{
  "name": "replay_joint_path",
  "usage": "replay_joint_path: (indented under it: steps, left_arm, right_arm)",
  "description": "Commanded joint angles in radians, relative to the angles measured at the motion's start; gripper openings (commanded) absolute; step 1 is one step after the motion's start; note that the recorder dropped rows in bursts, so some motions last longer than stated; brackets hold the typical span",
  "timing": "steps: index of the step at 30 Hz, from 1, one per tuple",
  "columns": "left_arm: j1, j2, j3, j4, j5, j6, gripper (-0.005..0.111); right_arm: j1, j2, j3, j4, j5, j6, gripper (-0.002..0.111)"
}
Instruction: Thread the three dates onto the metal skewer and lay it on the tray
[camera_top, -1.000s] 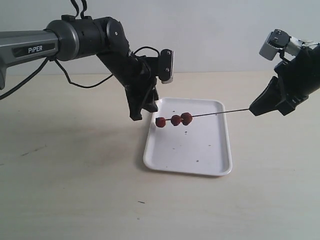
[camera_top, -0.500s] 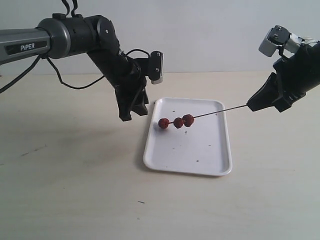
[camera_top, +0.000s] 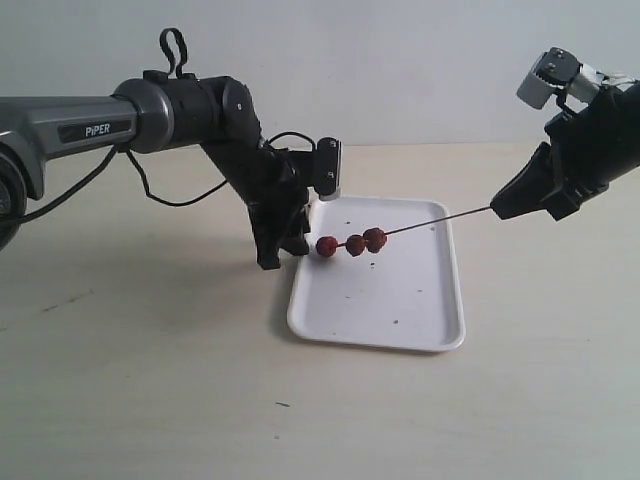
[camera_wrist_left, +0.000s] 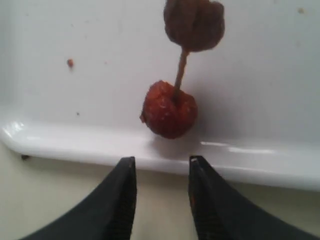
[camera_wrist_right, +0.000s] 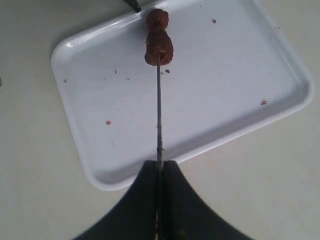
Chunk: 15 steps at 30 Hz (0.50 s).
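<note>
Three dates (camera_top: 352, 243) sit in a row at the far end of the thin metal skewer (camera_top: 440, 219), held in the air over the white tray (camera_top: 410, 310). My right gripper (camera_top: 497, 210) is shut on the skewer's other end, off the tray's right side; in the right wrist view the gripper (camera_wrist_right: 160, 165) pinches the skewer (camera_wrist_right: 159, 115) with the dates (camera_wrist_right: 159, 47) beyond. My left gripper (camera_top: 285, 255) hangs open and empty at the tray's left edge. In the left wrist view, this gripper (camera_wrist_left: 161, 164) stands just short of the tray rim (camera_wrist_left: 90, 147) and the end date (camera_wrist_left: 169, 109).
The tray lies on a pale wooden table (camera_top: 150, 380) and carries small dark crumbs (camera_wrist_right: 108, 122). A black cable (camera_top: 170, 170) trails behind the left arm. A plain wall stands behind the table.
My left gripper drew back to the left, then came down and right to the tray's left edge, close to the end date. The right gripper and skewer barely shifted.
</note>
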Motion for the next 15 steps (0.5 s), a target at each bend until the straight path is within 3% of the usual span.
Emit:
replay_joint_path:
  steps: [1, 15]
  left_arm:
    - [-0.023, -0.007, 0.004, -0.009, -0.031, 0.032, 0.036]
    - [-0.041, -0.006, 0.004, -0.012, -0.042, 0.032, 0.036]
  right_arm:
    - [-0.004, -0.008, -0.009, 0.014, 0.0, -0.008, 0.0]
    - [-0.004, -0.008, -0.009, 0.036, 0.0, -0.008, 0.0]
